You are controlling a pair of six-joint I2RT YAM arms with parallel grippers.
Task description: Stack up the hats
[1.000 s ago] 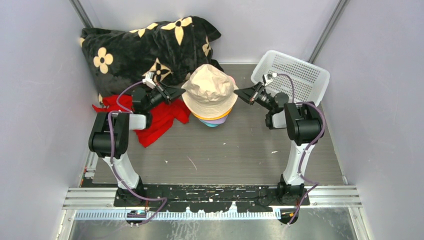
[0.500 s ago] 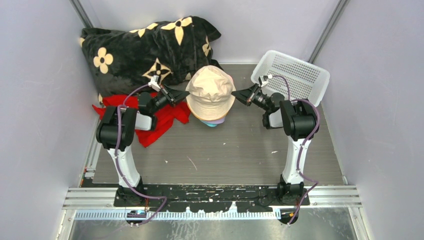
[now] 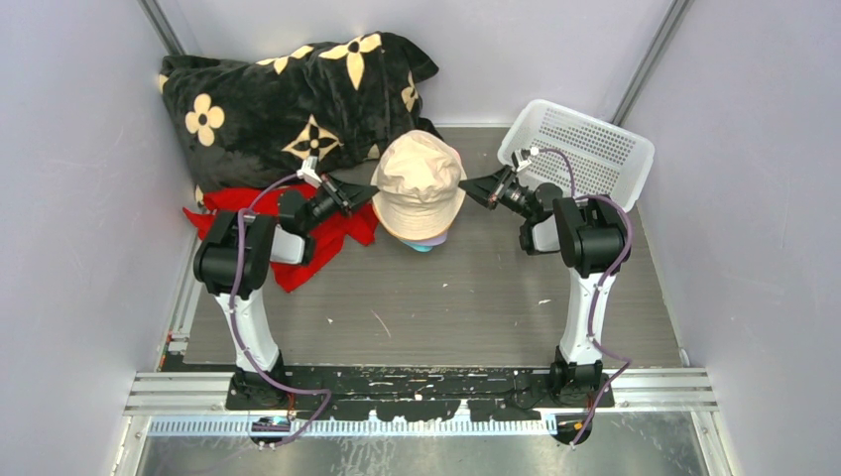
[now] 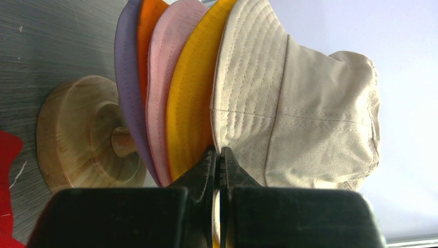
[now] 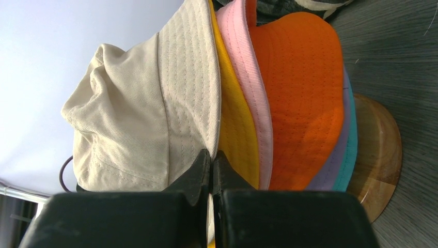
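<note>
While left claw and right claw sit closed, maybe nipping beige hat, red cloth, basket flanking

stack: six bucket hats nested crown-up on a wooden stand
top: beige hat, crown creased, brim drooping
under it, in order: yellow hat, pink hat, orange hat, lavender hat, teal hat
visible: lower five show brims only
</note>
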